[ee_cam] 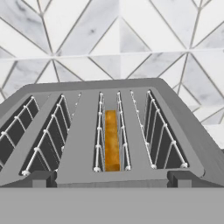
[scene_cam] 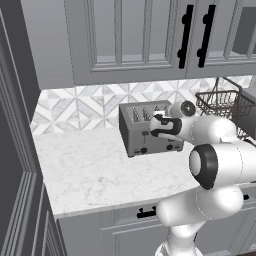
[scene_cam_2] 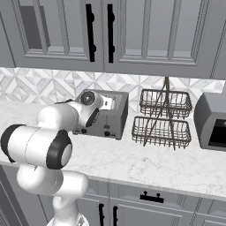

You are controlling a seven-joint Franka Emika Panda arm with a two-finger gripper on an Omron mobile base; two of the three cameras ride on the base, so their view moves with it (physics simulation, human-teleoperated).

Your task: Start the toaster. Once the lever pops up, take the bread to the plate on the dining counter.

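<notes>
Hand view: boxy grey toaster (ee_cam: pixel 78 131), wire-lined slots, orange-tan bread (ee_cam: pixel 112 140).

left of toaster: wide bare stretch of marble worktop (scene_cam: pixel 85 170) is lying free, nothing standing on it
right of toaster: two-tier wire basket (scene_cam_2: pixel 164 118) is standing just beside the toaster (scene_cam_2: pixel 108 115), narrowing that side
far right: grey appliance (scene_cam_2: pixel 212 121) is boxing in the basket
above: upper cabinets (scene_cam_2: pixel 132 35) are overhanging, capping headroom
slots: bread (ee_cam: pixel 112 140) is occupying one slot, the other three are standing open
behind: tiled backsplash (ee_cam: pixel 109 39) is closing off the rear
</notes>
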